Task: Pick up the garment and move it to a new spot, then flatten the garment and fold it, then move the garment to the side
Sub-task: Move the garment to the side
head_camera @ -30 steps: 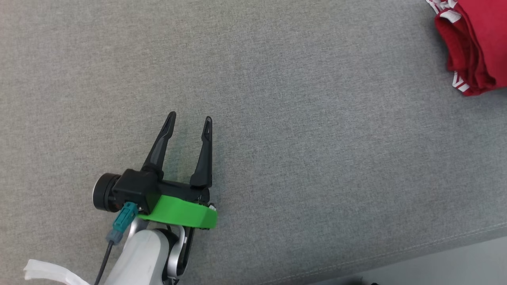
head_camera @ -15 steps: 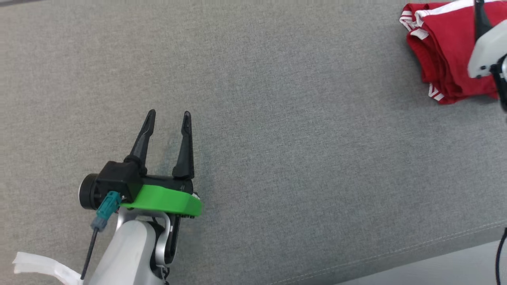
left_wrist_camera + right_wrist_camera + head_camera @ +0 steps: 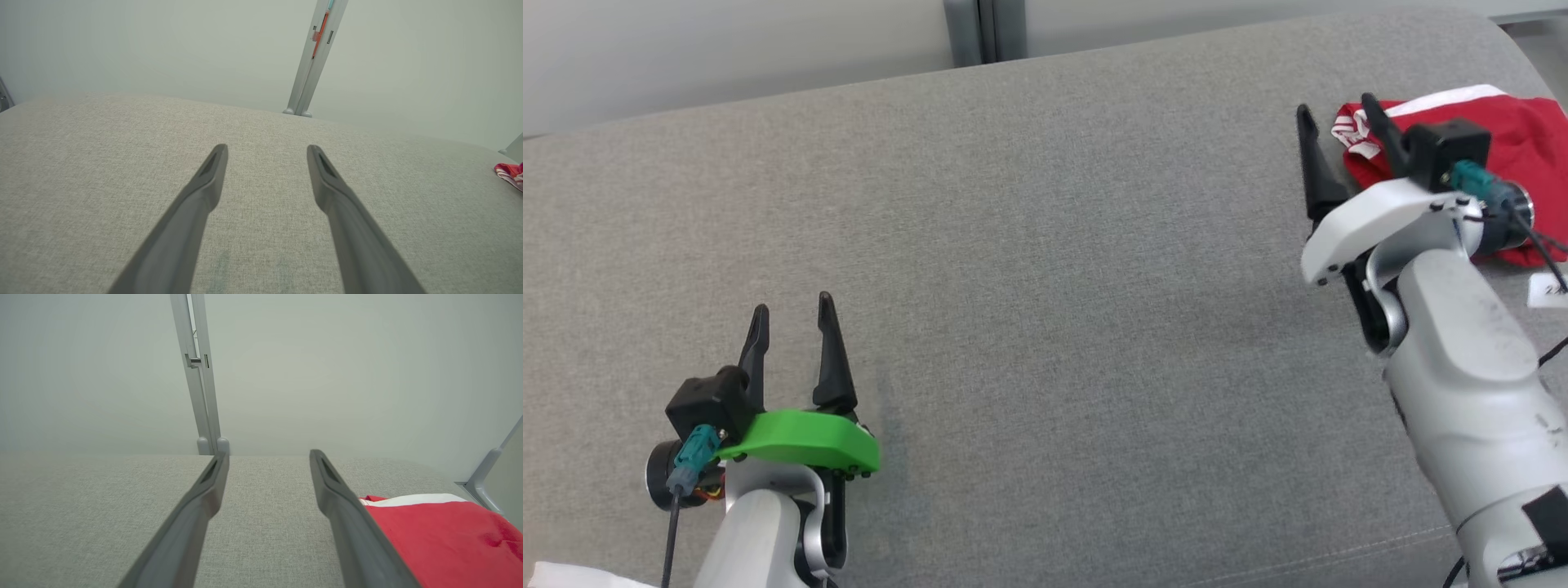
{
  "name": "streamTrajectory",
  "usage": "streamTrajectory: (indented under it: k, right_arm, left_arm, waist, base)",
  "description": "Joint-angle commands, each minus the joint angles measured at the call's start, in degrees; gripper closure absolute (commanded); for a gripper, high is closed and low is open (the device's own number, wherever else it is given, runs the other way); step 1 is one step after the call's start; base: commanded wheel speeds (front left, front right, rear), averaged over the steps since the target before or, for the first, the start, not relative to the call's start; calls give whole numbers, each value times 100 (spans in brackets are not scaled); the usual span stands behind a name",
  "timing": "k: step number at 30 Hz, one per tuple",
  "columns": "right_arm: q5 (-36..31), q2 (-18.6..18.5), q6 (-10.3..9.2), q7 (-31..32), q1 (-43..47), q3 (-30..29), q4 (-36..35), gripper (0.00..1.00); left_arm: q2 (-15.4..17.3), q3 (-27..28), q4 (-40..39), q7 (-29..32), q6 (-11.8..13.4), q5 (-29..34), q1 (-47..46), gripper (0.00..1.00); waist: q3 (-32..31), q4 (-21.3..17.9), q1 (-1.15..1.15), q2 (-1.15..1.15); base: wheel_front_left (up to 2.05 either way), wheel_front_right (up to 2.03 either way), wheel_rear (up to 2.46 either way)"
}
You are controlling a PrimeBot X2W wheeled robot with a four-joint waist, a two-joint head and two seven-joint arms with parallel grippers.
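The red garment [image 3: 1531, 139] lies folded at the far right corner of the grey bench [image 3: 1045, 245]. The left end effector [image 3: 792, 304] and right end effector [image 3: 1335, 106] are wide open and hold nothing. Moving it aside looks done. Next, the right one should lift away without snagging the cloth.

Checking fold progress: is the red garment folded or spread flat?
Folded: the red garment lies as a compact bundle, not spread out.

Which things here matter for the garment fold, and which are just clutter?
Job: red garment, left end effector, right end effector, grey cushion.
Lying about: white label, white scrap, metal post.
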Motion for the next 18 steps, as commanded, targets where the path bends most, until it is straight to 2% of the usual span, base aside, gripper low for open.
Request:
streamTrajectory:
  k: [1,9,14,18]
  right_arm:
    - [-117,109,-12,-12,293,-48,-222,0]
    - [-506,646,-11,-15,1740,-659,-1446,0]
    - [-742,781,-11,-15,2522,-993,-2034,0]
    - [-473,790,-11,-14,3227,-937,-2546,0]
  left_arm:
    - [-33,48,28,-24,-23,9,118,0]
    - [-190,164,-5,-23,-98,200,559,0]
    - [-250,110,-92,-22,-96,286,793,0]
    - [-282,31,-88,-23,-104,381,917,0]
  waist:
    - [-229,188,0,0]
    - [-490,380,0,0]
    - [-611,496,0,0]
    - [-745,597,0,0]
  base:
    - [0,0,0]
    - [0,0,0]
    - [0,0,0]
    - [0,0,0]
